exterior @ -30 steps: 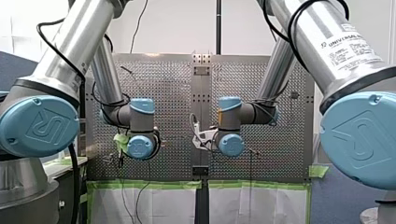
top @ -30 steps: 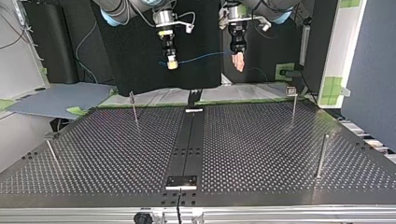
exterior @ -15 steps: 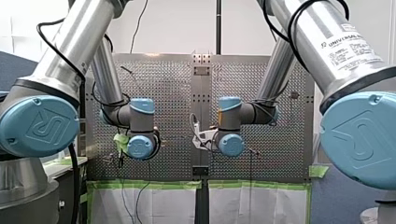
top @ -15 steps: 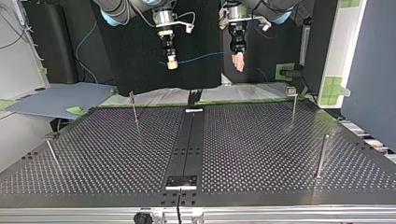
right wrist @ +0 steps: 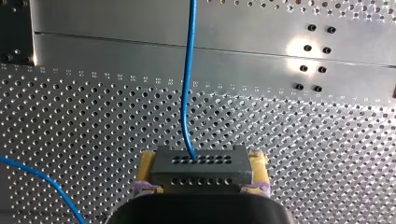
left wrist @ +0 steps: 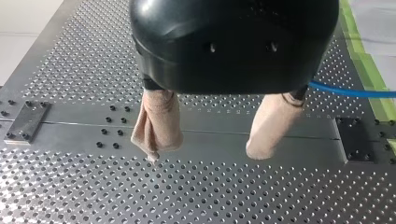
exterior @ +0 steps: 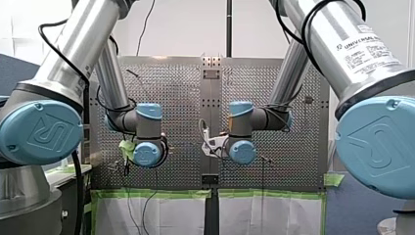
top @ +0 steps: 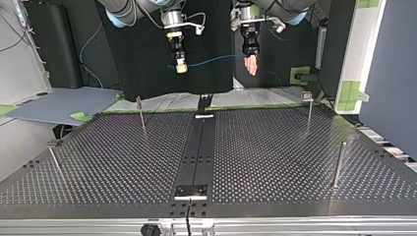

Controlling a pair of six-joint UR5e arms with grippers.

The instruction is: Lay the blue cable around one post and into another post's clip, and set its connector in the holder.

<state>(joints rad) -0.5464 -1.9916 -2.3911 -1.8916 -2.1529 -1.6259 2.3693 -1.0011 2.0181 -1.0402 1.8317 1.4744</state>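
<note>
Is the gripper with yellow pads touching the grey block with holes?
Touching. In the right wrist view my right gripper clamps the grey holed connector block between its yellow pads.

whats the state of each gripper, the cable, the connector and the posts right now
left gripper: open, nothing held
right gripper: shut on connector
connector: gripped, held in the air
blue cable: in the air, round no post
posts: upright, bare

Left gripper (left wrist: 205, 153) fingers spread (beige pads); right gripper (right wrist: 201, 170) seemingly clamped.
</note>
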